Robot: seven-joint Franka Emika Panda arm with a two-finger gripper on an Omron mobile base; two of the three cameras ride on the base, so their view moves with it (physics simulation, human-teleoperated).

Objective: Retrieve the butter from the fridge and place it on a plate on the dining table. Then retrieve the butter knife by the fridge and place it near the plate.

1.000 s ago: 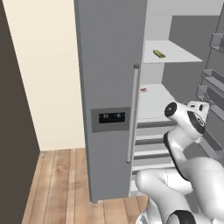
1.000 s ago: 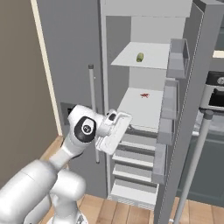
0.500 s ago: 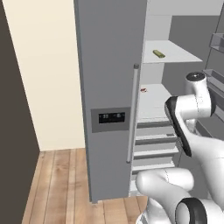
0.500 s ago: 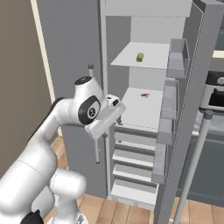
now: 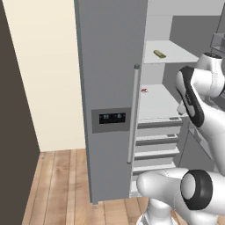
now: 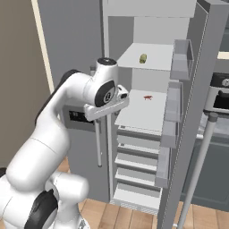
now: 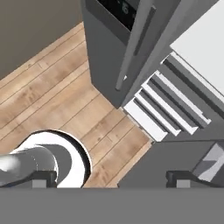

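The fingers point(image 7: 111, 177) stand wide apart and hold nothing; their two dark tips show at the bottom of the hand view, one at each side, with open space between them. They point down at the wooden floor point(image 7: 52, 83) in front of the fridge point(image 5: 112, 88), where the foot of the closed left door and the white drawer fronts point(image 7: 162, 109) of the open compartment meet the boards. In the right base view the hand hangs at the end of the raised arm just in front of the open compartment, level with the middle shelf point(image 6: 143, 112); the fingers themselves cannot be made out there.

The fridge's left door is closed, with its long vertical bar handle point(image 5: 133, 114) and the dark dispenser panel point(image 5: 111, 118) beside it. The right door point(image 6: 197, 107) is swung open, and its inner bins show in the right base view.

The butter point(image 5: 159, 54) lies on the upper shelf point(image 5: 176, 55) inside the open compartment, a small yellowish stick near the middle of that shelf, well above the hand and untouched; in the right base view it shows as a small yellowish block point(image 6: 143, 58) on the same shelf. On the middle shelf below lies a small red thing point(image 6: 147, 97), too small to tell what it is. Under that shelf sit several white drawers, stacked one below another.
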